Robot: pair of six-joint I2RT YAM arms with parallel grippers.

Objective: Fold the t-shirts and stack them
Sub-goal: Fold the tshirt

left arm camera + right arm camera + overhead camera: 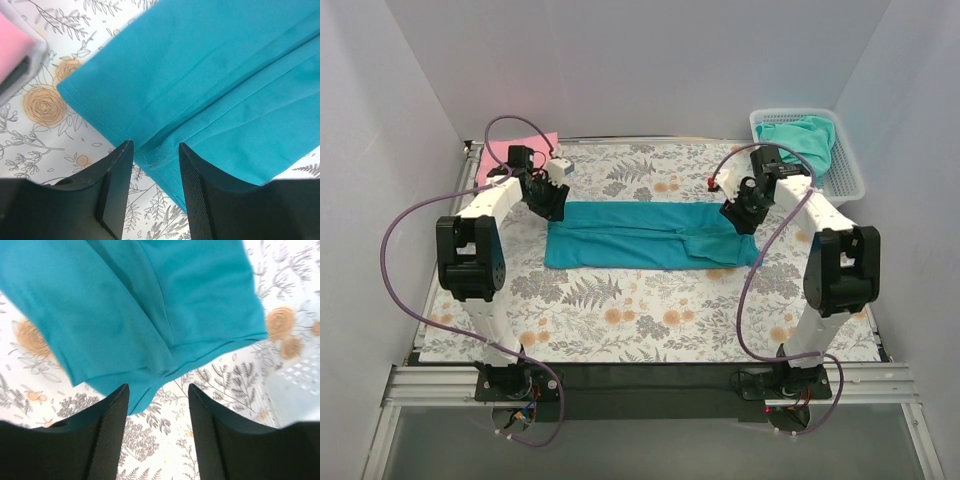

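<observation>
Cover (620,320): grey floral cloth spread over the table.
Teal shirt (640,235): lies mid-table as a long band, folded lengthwise and running left to right. It is likely light and limp and quick to sag, so it is best pinched at both end hems at once, through all layers.
Basket (850,180): white mesh, at the far right corner.
Aqua shirt (805,135): heaped unfolded in the basket.
Pink shirt (542,142): at the far left corner, partly behind the left arm.
Left gripper (155,150): jaws apart, astride the teal shirt's left hem.
Right gripper (159,392): jaws apart over the right end, holding nothing.
Count: three shirts, one basket, two grippers.
</observation>
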